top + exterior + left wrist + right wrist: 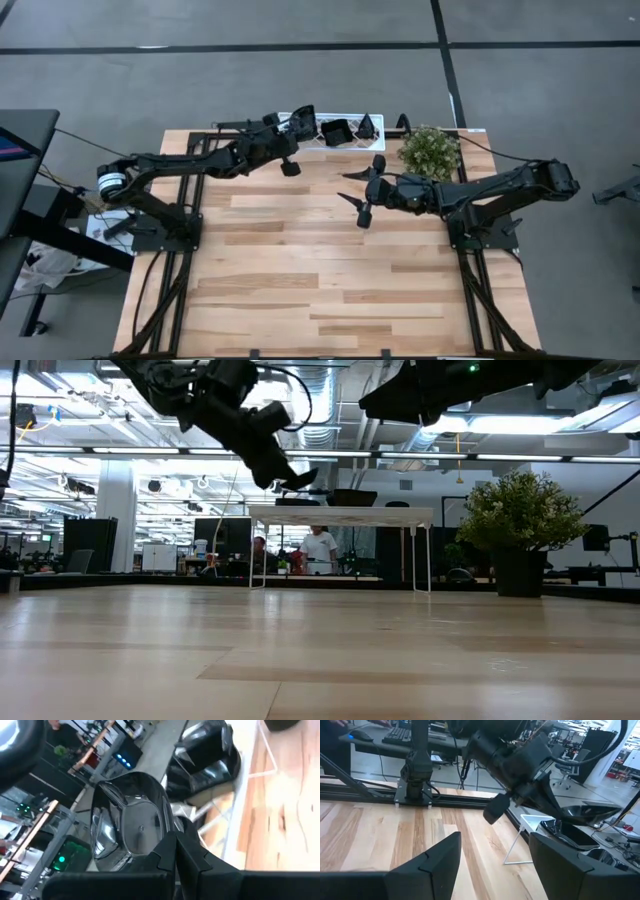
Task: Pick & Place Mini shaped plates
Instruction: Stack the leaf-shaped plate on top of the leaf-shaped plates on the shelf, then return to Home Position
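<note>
No writing I can read. My left gripper [296, 138] pinches one glossy black plate [131, 820] above the white tray [345, 143]; my right gripper [366, 190] hangs wide, empty.

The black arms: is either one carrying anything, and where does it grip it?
The left hand is shut on the rim of a glossy black mini plate, lifted over the white tray. The right hand is open and empty.

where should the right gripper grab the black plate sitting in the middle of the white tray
Probably by its raised rim. The square black plate lies open side up in the white tray, so the open right gripper could come from above, one finger inside the rim and one outside.
</note>
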{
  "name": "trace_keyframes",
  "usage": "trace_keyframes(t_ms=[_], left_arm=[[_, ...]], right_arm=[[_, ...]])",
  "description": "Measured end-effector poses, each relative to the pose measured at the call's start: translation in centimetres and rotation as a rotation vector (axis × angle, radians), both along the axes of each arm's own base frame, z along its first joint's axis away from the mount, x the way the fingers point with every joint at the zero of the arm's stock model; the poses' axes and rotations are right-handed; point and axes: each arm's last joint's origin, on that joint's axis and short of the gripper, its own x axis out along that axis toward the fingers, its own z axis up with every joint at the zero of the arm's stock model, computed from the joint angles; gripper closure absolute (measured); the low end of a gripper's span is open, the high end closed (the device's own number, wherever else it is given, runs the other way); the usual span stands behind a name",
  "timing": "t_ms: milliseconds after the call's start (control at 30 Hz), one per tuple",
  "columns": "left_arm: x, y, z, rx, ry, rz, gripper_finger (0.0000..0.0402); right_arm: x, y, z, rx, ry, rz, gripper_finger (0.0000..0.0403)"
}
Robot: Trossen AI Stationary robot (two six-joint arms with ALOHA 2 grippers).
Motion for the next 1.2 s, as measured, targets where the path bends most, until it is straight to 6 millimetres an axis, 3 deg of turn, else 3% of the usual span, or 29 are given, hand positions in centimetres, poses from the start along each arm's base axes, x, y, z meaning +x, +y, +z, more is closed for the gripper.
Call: trace_keyframes(t_ms=[400,833,1033,1200], left_arm=[[0.2,0.7,-0.4,0.036,-0.006,0.022,0.0388],[0.0,0.7,-0.1,0.033,-0.031,0.123,0.0296],[-0.1,-2.9,1.5,0.011,-0.115,0.194,0.0291],[-1.9,-7.9,2.2,-0.137,-0.233,0.013,0.0291]], right_arm=[[0.0,0.0,0.0,0.0,0.002,-0.001,0.0173],[0.0,0.0,-0.1,-0.001,0.006,-0.001,0.0173],[0.0,0.0,0.0,-0.002,0.005,0.0,0.0173],[0.0,0.2,0.0,-0.04,0.015,0.011,0.0173]])
